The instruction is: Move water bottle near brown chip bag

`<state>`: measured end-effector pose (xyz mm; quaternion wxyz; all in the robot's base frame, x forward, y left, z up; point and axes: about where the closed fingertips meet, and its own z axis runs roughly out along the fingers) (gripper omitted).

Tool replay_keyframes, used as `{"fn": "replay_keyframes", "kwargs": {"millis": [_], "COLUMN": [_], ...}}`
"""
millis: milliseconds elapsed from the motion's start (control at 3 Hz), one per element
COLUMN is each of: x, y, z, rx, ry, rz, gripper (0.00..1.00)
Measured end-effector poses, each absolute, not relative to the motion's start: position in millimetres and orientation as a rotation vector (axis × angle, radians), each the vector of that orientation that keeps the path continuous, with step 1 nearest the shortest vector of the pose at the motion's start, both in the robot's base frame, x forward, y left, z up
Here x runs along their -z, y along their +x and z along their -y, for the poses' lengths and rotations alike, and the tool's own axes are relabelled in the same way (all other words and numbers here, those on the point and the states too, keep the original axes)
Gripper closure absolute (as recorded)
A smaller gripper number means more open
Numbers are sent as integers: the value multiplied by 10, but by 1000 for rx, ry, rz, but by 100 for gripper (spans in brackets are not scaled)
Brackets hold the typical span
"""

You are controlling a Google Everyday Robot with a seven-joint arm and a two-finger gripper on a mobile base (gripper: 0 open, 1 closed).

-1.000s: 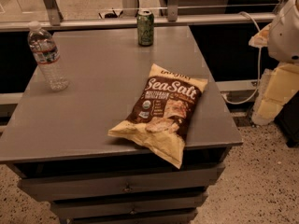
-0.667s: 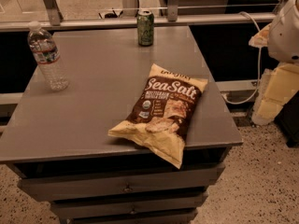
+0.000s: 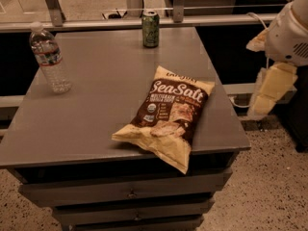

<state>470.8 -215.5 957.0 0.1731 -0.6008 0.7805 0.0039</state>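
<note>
Jaws: right, off table | table: grey, drawered | floor: speckled

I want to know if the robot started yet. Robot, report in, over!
Gripper off to the right of the table. Water bottle upright at far left, untouched. Brown chip bag flat, centre-right. Green can at back edge, not between them.

Colours about the grey table.
Brown chip bag: dark brown, white lettering, pale yellow edges. Water bottle: clear, white cap. Can: green. My gripper, right of the table: cream.
</note>
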Motion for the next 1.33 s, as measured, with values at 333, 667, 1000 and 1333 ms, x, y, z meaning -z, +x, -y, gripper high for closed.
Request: {"fn": "replay_keyframes", "kwargs": {"millis": [333,667,1000,1333], "x": [-9407,-9283,-9258,-9260], "y": [4962,5122,5214,5220], "z": [1763,1372,985,953], "rx": [-116,-195,-270,-281], "ry": [-1680,-1652,-1628,-1623], "rz": [-2118,-2024,-1935,-1925], "gripper": [0,0,0,0]}}
